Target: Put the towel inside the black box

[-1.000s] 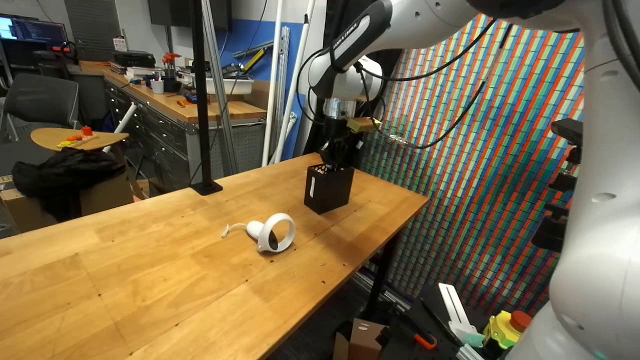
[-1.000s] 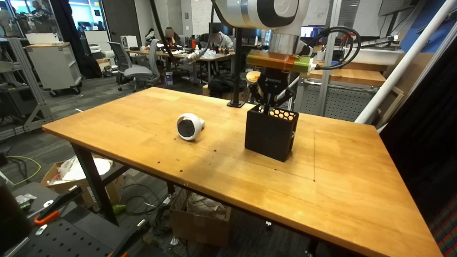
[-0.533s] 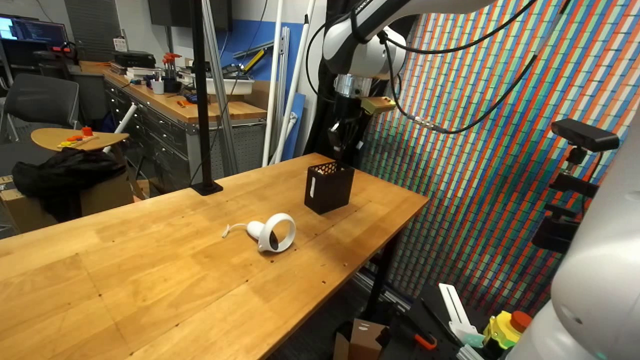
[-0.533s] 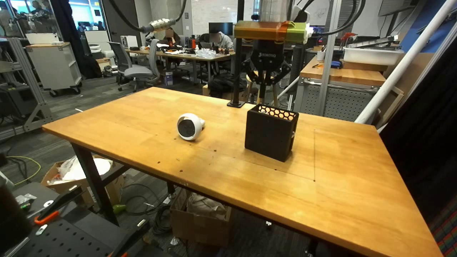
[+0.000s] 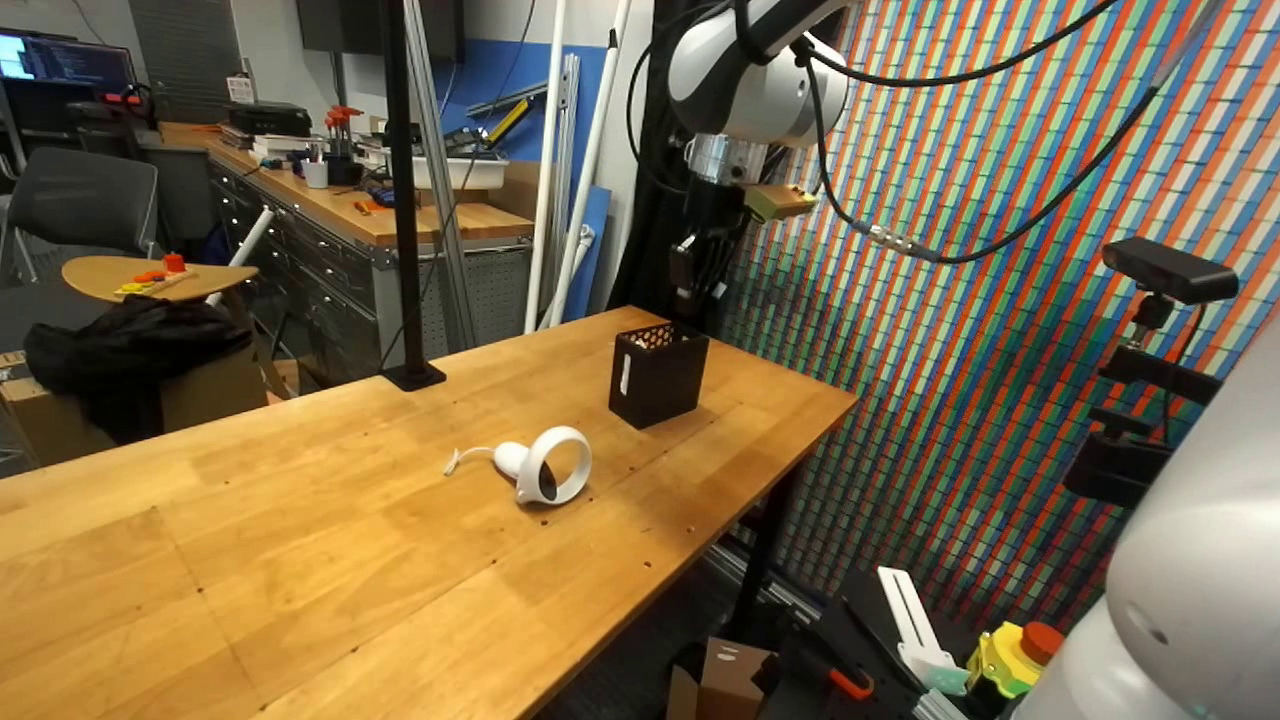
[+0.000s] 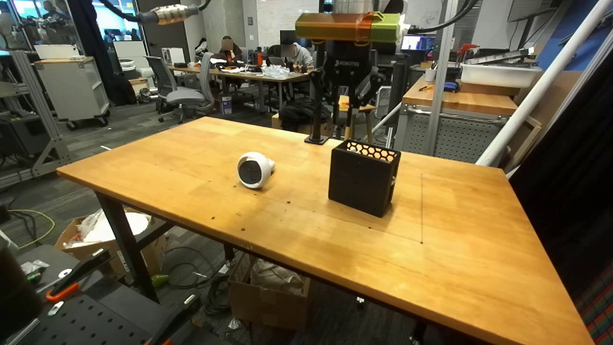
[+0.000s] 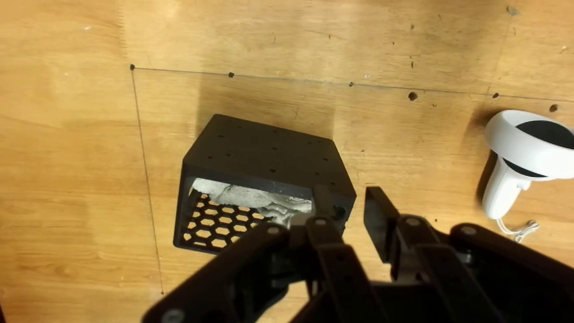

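The black box (image 7: pixel 269 154) stands upright on the table, with an open top and hexagon-mesh sides; it shows in both exterior views, black box (image 5: pixel 660 380) and black box (image 6: pixel 361 184). Inside it, bunched against the solid wall, lies the white towel (image 7: pixel 242 195), partly hidden in the wrist view by a finger. My gripper (image 7: pixel 347 211) hangs above the box, apart from it. Its fingers (image 7: pixel 378 220) are parted, with bare tabletop showing between them and no cloth held. In an exterior view the gripper (image 6: pixel 344 122) is clear of the box's rim.
A white ring-shaped controller (image 5: pixel 555 467) with a short cord lies on the table near the box. A black post (image 6: pixel 317 96) rises from the table's far edge. Beside the table, a camera (image 5: pixel 1170 270) sits on a stand.
My gripper has risen up out of the box's opening, and its fingers have spread apart. The box and the controller have not moved.
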You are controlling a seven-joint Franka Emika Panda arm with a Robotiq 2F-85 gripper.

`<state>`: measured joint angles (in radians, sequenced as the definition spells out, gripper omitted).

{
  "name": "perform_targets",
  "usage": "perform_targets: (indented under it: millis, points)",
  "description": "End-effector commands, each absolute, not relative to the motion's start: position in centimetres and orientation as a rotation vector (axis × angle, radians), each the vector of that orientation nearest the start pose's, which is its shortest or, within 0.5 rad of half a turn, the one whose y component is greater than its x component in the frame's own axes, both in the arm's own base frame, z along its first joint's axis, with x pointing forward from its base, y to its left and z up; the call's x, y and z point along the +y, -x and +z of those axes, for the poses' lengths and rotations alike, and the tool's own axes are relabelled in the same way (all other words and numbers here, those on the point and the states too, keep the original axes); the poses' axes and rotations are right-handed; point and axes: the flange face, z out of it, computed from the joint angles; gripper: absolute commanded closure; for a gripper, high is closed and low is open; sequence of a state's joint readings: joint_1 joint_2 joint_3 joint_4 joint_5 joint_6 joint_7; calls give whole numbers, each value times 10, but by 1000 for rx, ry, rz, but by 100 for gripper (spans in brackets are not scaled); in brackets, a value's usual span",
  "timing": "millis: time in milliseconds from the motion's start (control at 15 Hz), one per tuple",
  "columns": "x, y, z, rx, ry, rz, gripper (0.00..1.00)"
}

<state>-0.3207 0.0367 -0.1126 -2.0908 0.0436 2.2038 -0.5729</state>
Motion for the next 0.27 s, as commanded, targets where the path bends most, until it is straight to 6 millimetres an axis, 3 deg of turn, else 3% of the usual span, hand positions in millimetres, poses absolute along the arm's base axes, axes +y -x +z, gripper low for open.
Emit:
perform_targets:
  millis: [0,200]
  points:
    - [-233,-509,413,-182,3142,-128,72]
    - [-233,-508,412,-182,3142,-127,72]
